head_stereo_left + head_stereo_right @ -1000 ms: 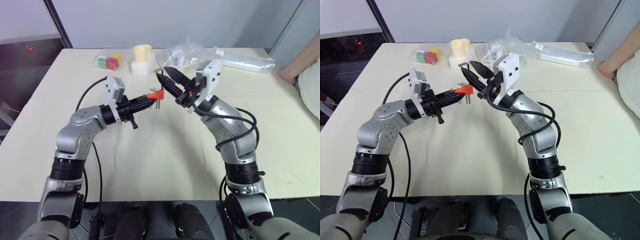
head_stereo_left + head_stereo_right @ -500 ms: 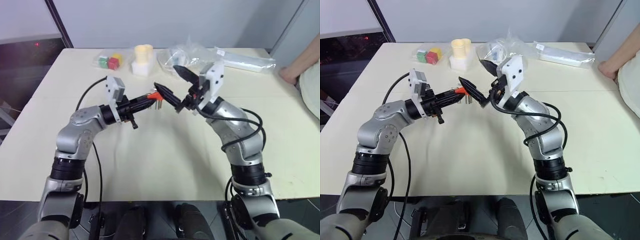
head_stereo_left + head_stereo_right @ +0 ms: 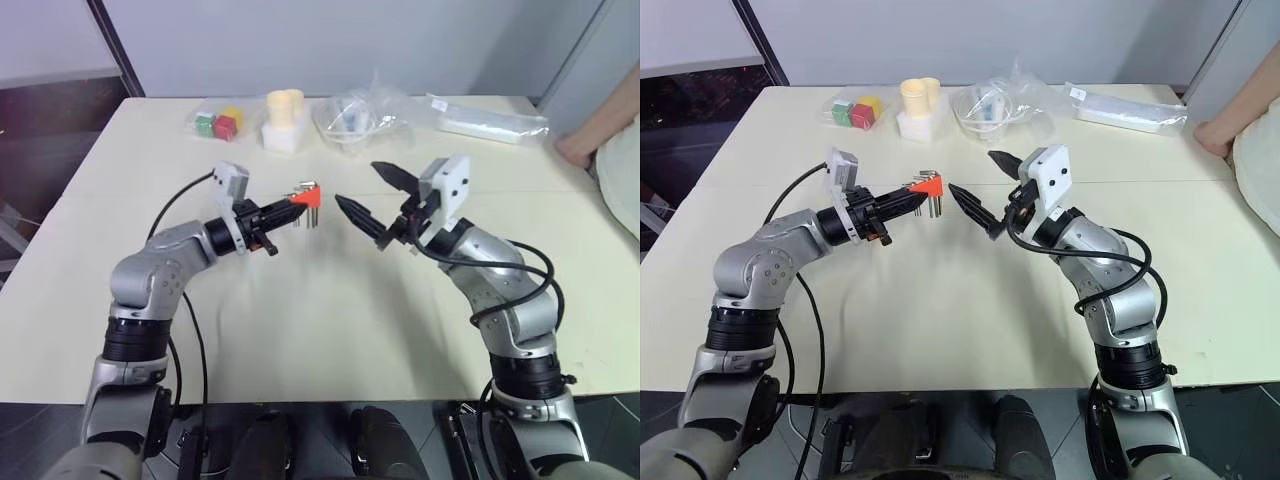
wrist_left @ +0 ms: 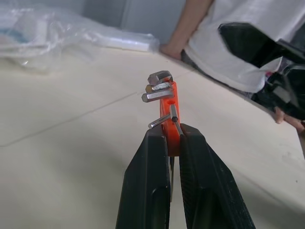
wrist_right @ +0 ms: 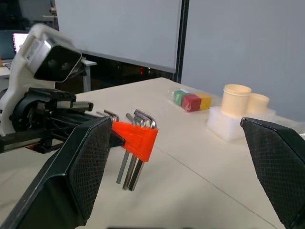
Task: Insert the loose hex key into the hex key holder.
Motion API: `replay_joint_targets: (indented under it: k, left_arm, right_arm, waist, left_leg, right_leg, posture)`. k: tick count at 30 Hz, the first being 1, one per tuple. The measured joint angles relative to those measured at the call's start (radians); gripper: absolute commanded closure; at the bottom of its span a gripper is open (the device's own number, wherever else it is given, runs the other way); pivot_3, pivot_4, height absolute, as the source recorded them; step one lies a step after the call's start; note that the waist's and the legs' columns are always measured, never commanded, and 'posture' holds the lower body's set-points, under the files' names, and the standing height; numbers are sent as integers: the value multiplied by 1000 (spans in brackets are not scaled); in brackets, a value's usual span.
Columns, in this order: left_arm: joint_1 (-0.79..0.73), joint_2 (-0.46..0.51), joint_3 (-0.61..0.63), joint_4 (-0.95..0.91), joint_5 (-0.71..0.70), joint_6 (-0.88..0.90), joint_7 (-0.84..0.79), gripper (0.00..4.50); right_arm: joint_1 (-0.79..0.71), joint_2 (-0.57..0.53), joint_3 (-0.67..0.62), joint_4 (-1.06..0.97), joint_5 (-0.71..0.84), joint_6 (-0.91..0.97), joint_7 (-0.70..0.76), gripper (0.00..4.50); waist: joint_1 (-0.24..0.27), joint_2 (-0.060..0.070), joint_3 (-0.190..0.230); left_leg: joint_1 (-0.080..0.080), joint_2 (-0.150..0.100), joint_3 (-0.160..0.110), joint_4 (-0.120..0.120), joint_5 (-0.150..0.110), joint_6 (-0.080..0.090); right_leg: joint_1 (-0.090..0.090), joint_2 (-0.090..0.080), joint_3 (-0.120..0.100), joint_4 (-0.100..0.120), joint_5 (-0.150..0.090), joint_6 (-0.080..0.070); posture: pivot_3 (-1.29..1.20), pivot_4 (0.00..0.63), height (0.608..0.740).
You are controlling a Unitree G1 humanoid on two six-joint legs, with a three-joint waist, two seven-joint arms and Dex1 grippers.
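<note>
Left gripper [image 3: 290, 212] fingers pinched on the red holder [image 3: 307, 196], held above mid-counter [image 3: 300, 330] — keys hang down from it. Right gripper [image 3: 372, 200] fingers spread wide, empty, just beside the holder, not touching. Left wrist view shows short bent key ends [image 4: 159, 86] stacked at the holder's top; loose key can't be told apart. Bare counter around both arms. Far edge: cubes [image 3: 217, 123], cups [image 3: 286, 105], bags [image 3: 365, 112] — person's arm [image 3: 590, 140] at the right edge.

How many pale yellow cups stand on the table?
2. Both cups stand side by side on a white block at the far side of the table: one cup nearer the bag of coloured cubes, the other cup just beyond it. None seem hidden.
</note>
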Motion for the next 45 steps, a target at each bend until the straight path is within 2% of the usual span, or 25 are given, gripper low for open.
replay_joint_targets:
  k: [11,21,25,31,34,42,45]
  left_arm:
    - [153,-8,39,-44,-60,186,100,4500]
    - [159,-11,114,129,-60,195,149,4500]
    - [143,-13,145,218,-52,195,185,2767]
    - [130,-6,150,218,-56,199,186,36]
    - [152,20,157,203,-60,206,186,36]
    - [279,150,221,62,-81,244,176,36]
    - [338,234,221,-18,-64,238,150,36]
  right_arm:
    - [34,-8,-3,-33,-3,8,-21,33]
    - [60,-10,0,-39,-6,13,-36,33]
    - [63,-13,0,-38,-12,14,-40,0]
    - [61,-14,2,-38,-16,14,-41,0]
    - [61,-14,4,-38,-21,13,-40,0]
    - [61,-24,7,-38,-21,13,-19,0]
    - [60,-43,7,-38,-18,15,7,0]
  waist:
    - [1,0,0]
    - [0,0,-1]
    - [-5,-1,-2]
    - [-5,3,-7]
    - [-12,3,-7]
    - [-31,3,-7]
    - [-28,1,-5]
  left_leg:
    - [0,0,0,0,0,0]
    - [2,0,0,0,0,0]
    - [3,0,0,0,0,0]
    - [9,1,0,0,0,0]
    - [21,1,0,-5,0,0]
    - [21,2,0,-13,0,0]
    - [19,2,0,-13,0,-1]
  right_leg:
    - [0,-1,0,0,0,0]
    - [2,-1,0,0,0,0]
    - [2,0,0,1,0,0]
    - [8,0,1,1,0,0]
    - [19,0,1,-2,-1,-1]
    - [14,-1,2,-2,-2,-3]
    - [12,-1,2,-2,-2,-4]
  posture:
    - [0,150,740]
    - [0,150,740]
    - [0,150,740]
    - [0,150,740]
    - [0,150,740]
    - [0,150,740]
    - [0,150,740]
